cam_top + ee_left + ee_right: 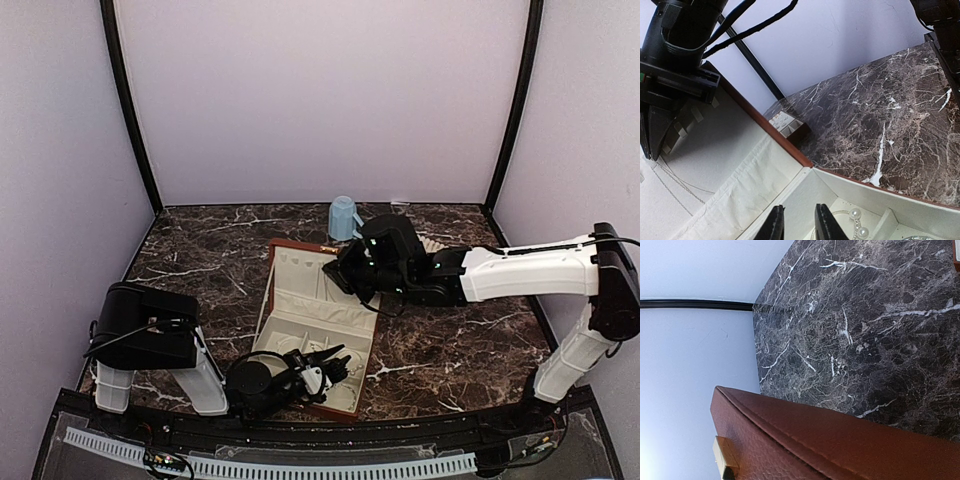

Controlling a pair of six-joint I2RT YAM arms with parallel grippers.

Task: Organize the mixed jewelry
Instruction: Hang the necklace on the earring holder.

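Left gripper (799, 214), narrowly parted and empty, hangs over the near compartment of the box (765, 121); pearly mixed jewelry (856, 214) lies just beside its fingers. Centre on one piece and dip gently. Farther off, the right gripper (338, 270) is closed at the lid (840, 440); whether it pinches it, I cannot tell

Box (300, 320) open on table (200, 250); mug (343, 218) behind; jewelry (856, 214) in near compartment.

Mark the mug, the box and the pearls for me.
mug (343, 217): top view, on its blue side.
box (300, 318): top view, on its cream lining.
pearls (855, 214): left wrist view, on the upper bead.
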